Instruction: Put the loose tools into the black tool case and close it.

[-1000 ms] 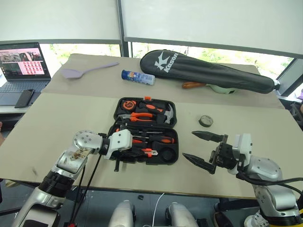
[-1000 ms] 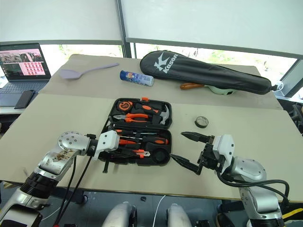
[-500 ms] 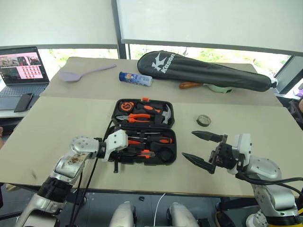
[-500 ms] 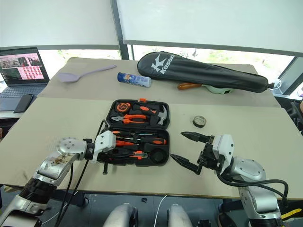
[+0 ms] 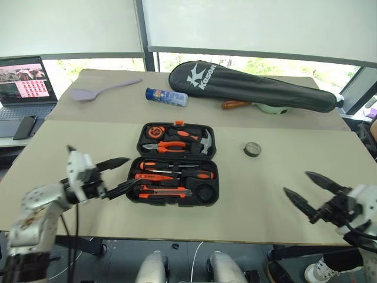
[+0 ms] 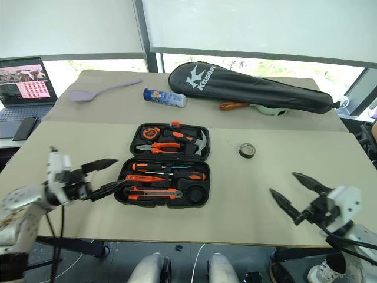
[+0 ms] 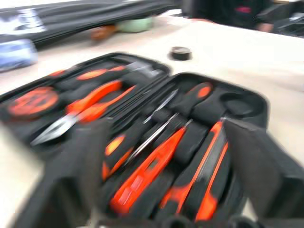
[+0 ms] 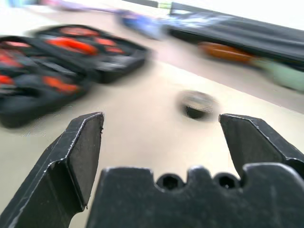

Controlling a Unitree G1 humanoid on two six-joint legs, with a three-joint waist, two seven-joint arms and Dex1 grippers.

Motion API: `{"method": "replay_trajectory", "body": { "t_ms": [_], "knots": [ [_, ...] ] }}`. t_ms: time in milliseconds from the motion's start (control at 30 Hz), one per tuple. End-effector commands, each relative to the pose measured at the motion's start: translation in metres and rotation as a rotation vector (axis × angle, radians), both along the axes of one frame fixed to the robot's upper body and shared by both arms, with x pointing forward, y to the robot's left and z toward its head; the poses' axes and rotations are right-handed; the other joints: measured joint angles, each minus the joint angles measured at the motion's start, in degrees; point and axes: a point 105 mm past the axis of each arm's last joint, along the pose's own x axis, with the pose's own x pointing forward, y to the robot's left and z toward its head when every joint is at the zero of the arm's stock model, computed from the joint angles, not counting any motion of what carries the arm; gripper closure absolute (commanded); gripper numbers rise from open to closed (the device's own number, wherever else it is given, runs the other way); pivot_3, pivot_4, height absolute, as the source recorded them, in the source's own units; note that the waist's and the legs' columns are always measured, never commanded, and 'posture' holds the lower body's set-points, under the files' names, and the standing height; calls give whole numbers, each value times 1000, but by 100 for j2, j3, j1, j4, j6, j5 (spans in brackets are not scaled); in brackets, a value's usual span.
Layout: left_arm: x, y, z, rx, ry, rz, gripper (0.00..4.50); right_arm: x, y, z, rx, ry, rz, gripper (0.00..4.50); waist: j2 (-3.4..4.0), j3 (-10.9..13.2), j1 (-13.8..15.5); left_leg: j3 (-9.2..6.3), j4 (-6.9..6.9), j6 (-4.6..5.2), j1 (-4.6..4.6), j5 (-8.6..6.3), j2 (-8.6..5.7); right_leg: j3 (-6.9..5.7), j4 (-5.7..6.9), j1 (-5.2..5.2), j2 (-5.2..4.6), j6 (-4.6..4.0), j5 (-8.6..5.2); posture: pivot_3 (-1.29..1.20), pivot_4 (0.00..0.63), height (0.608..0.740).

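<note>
Nearest, the left gripper [image 5: 116, 175] hovers at the near left of the table [image 5: 265, 200], its fingers spread wide and empty, tips just left of the black tool case [image 5: 175, 164]. The right gripper [image 5: 309, 190] hangs at the near right, well apart from the case, fingers likewise released and holding nothing. The case lies open in the middle of the table; its near half carries two black-and-orange screwdrivers [image 5: 177, 174] and the orange-black utility knife [image 5: 162, 192], its far half pliers [image 5: 168, 146] and a hammer [image 5: 204, 141]. The small black tape roll [image 5: 253, 149] sits loose on the table, right of the case. Farther back lie a long black racket bag [image 5: 253, 88], a blue tube [image 5: 166, 96] and a lilac spatula [image 5: 100, 90].
</note>
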Motion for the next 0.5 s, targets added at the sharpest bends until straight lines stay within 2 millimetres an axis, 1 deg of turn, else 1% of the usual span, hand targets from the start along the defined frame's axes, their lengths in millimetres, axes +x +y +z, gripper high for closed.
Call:
{"method": "replay_trajectory", "body": {
  "t_ms": [33,100,133,200,233,267,333,400,433,500],
  "knots": [
    [-4,10,9,-6,-49,7,81,-4,-16,6,-13,-42,-92,0,1,1,-2,0,-1,0,0,0,0,0,0,0,-1,0,-1,0,150,740],
    [-2,4,15,-38,-71,-15,81,-1,-20,6,13,-41,-119,0,0,2,9,1,-1,0,0,0,0,2,-1,-1,-6,0,-2,0,150,740],
    [3,-3,23,-58,-96,-34,81,9,-14,10,16,-37,-92,0,0,2,14,1,-1,0,0,0,0,1,-1,0,-12,2,-2,0,150,740],
    [7,-19,36,-86,-134,-82,81,33,3,23,1,-21,4,0,-4,6,-2,2,0,1,0,1,-1,2,-1,2,-13,4,0,0,150,740],
    [8,-23,39,-95,-142,-95,81,39,9,27,-8,-15,35,0,-2,7,-15,0,2,2,0,2,-1,8,-1,0,-14,2,4,0,150,740],
    [7,-29,39,-89,-131,-120,81,50,17,32,-26,-1,82,0,-1,8,-36,-1,3,6,-2,4,-2,17,-1,-6,-14,2,11,0,150,740],
    [6,-38,37,-77,-107,-145,81,77,26,36,-119,76,118,0,0,8,-89,0,1,7,7,5,-4,24,-3,-2,-9,8,16,0,150,740],
    [6,-44,36,-72,-100,-155,81,99,29,35,-203,164,108,0,0,10,-138,0,-9,7,6,5,-6,25,-4,-7,-4,6,14,0,150,740],
    [6,-45,36,-69,-101,-155,81,105,30,34,-221,190,105,0,-3,11,-143,0,-12,7,2,5,-6,25,-3,-14,-3,5,14,0,150,740],
    [7,-48,33,-64,-100,-152,81,129,44,33,-290,263,167,0,-10,14,-136,2,-21,8,-19,5,-4,18,-2,-34,8,0,11,0,150,740]
  ]
}}
